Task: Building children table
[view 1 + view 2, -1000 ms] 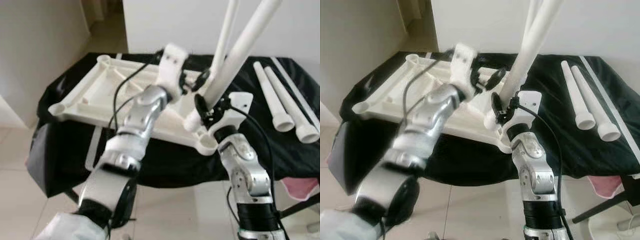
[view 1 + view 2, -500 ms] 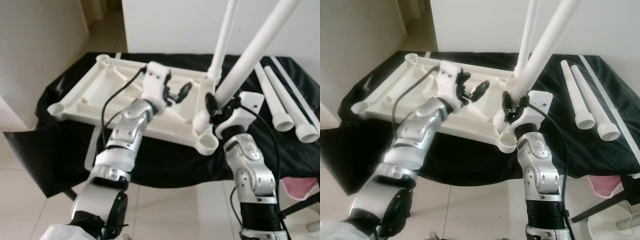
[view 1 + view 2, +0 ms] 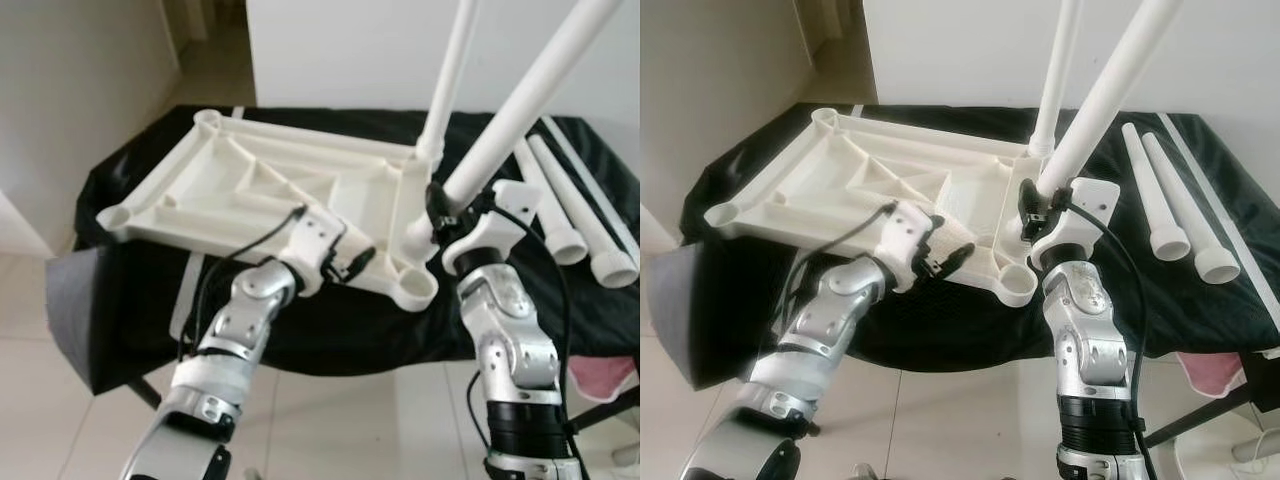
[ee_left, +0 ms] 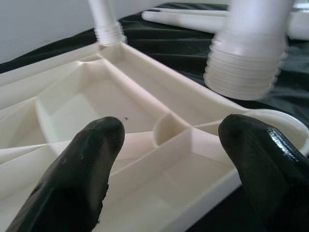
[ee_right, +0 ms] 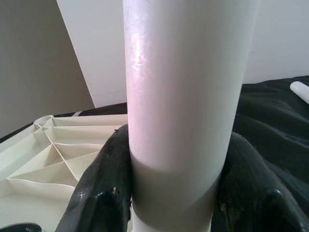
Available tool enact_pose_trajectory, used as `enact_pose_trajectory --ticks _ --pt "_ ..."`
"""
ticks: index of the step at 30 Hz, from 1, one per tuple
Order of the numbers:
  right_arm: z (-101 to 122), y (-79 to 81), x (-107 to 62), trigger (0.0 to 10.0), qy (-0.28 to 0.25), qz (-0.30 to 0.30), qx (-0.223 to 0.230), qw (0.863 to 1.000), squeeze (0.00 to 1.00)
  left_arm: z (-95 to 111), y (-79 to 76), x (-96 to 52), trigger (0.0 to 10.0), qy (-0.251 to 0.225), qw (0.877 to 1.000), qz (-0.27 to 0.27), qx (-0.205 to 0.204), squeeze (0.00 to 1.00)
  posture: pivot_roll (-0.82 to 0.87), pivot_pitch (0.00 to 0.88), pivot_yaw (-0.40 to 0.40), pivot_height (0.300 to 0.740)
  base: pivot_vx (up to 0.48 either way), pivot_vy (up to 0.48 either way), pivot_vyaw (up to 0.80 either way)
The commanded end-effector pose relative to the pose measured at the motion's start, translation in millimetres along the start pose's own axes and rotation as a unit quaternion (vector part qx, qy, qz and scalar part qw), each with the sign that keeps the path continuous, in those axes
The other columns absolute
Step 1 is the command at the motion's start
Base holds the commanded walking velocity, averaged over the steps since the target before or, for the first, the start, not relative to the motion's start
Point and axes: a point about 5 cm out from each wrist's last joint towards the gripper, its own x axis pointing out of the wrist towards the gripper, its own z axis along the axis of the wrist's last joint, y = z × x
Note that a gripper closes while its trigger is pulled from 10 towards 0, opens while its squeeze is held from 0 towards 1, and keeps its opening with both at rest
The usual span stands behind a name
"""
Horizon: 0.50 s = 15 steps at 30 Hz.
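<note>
right gripper (image 3: 1037,210) clamped on tilted table leg (image 3: 1110,80) | threaded end just above-beside corner socket (image 3: 1017,285) | left gripper (image 3: 352,262) apart, nearby

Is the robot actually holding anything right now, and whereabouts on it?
Yes. The right gripper is clamped around a white table leg near its threaded lower end. The left gripper is open, holding nothing, by the upturned tabletop.

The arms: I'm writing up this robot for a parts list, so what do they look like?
Both arms are jointed silver metal with black elbow joints. Each ends in a white wrist block, a looping black cable and two rounded black fingers: the left pincer and right pincer.
</note>
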Motion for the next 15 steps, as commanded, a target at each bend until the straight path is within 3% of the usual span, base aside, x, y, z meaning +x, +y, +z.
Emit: enact_pose_trajectory --ticks 1,5,8,15 --pt "4.0 -1.3 3.2 10.0 -0.005 -0.007 -0.001 1.000 0.00 -14.2 -2.6 0.1 10.0 0.050 0.998 0.008 0.028 0.00 -0.08 0.007 -0.036 0.740 0.000 0.000 0.00" --pt "4.6 -2.0 3.0 10.0 -0.006 -0.010 -0.001 1.000 0.00 -23.4 -2.4 0.9 10.0 0.083 0.995 0.019 0.043 0.00 -0.09 0.010 -0.034 0.740 0.000 0.000 0.00" --pt "5.2 -2.8 2.9 10.0 -0.006 -0.014 -0.001 1.000 0.00 -28.6 -3.2 -0.2 10.0 0.108 0.991 0.019 0.078 0.00 -0.09 0.017 -0.032 0.740 0.000 0.000 0.00" --pt "5.2 -5.0 2.3 10.0 -0.005 -0.022 -0.002 1.000 0.00 -34.7 -2.8 5.0 10.0 0.147 0.983 0.032 0.103 0.00 -0.09 0.030 -0.029 0.740 0.000 0.000 0.00"
